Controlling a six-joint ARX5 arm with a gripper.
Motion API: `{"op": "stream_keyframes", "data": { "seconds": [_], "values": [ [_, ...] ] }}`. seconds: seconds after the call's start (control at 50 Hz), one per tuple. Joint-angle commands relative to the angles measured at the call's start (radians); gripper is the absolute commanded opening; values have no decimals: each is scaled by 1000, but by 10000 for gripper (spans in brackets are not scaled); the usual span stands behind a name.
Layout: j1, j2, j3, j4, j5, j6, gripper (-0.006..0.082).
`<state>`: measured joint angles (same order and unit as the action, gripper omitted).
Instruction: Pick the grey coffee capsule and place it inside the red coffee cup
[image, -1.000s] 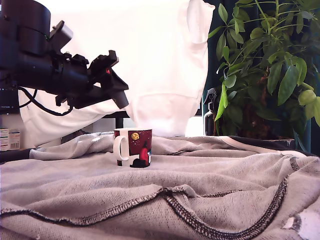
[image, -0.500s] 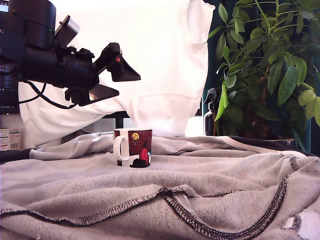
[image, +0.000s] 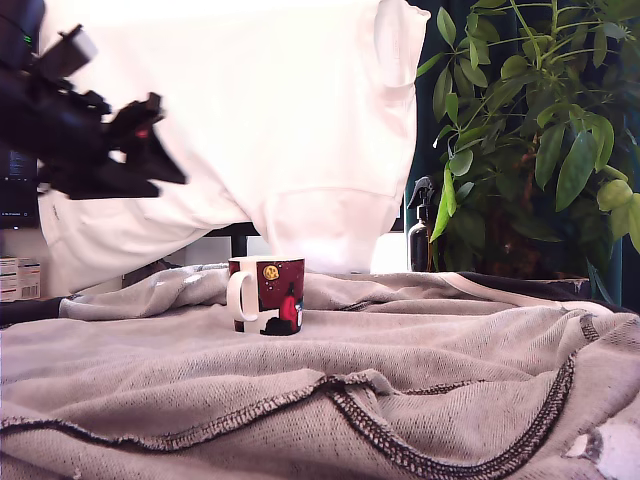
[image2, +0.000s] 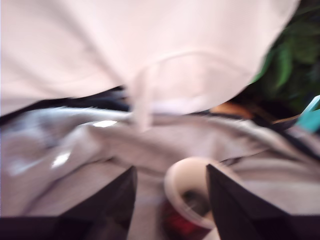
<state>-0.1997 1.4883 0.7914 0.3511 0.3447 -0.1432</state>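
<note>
The red coffee cup (image: 268, 294) stands upright on the grey cloth, its white handle toward the exterior view's left. My gripper (image: 165, 148) hangs high above it and well off to the exterior view's left, blurred by motion. In the wrist view the gripper (image2: 170, 172) is open, its two black fingers (image2: 112, 200) wide apart with nothing between them. The cup's white rim (image2: 175, 175) shows beyond the fingers. A small dark grey shape (image2: 194, 202) lies inside the cup; it is blurred and looks like the grey coffee capsule. The capsule is hidden in the exterior view.
A rumpled grey cloth (image: 420, 380) with dark stitched seams covers the table. A white garment (image: 300, 130) hangs behind. A black spray bottle (image: 421, 235) and a leafy plant (image: 540, 130) stand at the exterior view's right. A small box (image: 18, 278) sits at the far left.
The arm has moved level toward the exterior view's left, away from the cup. The gripper stays open. The cup has not moved.
</note>
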Motion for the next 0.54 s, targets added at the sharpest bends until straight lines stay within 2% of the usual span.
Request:
{"op": "stream_keyframes", "data": {
  "seconds": [0.0, 0.14, 0.26, 0.52],
  "values": [
    [14, -37, 8, -89, -37, 32, -19],
    [37, -123, 8, -249, -157, 82, -19],
    [45, -188, 8, -323, -235, 101, -19],
    [45, -248, 8, -367, -275, 119, -19]
  ]
}}
